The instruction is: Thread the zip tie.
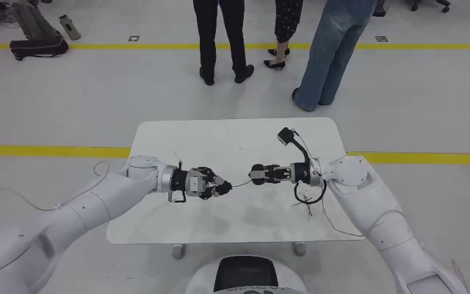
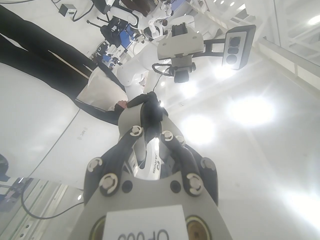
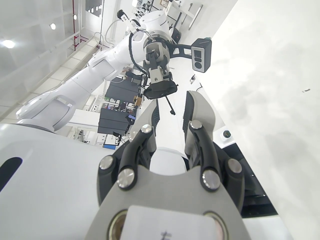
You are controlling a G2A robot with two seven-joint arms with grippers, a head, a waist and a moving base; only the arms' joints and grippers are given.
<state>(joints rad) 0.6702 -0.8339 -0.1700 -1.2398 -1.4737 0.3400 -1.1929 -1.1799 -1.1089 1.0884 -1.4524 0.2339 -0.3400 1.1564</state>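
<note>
Black zip tie (image 3: 168, 104) is pinched tight in the left jaws, over the white desk (image 1: 220, 140). Right jaws are open near its end.

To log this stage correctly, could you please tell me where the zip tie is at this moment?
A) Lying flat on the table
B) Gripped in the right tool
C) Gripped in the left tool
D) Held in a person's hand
C: the left tool is shut on the zip tie, which sticks out above the table toward the right tool, which is open and not gripping it.
</note>
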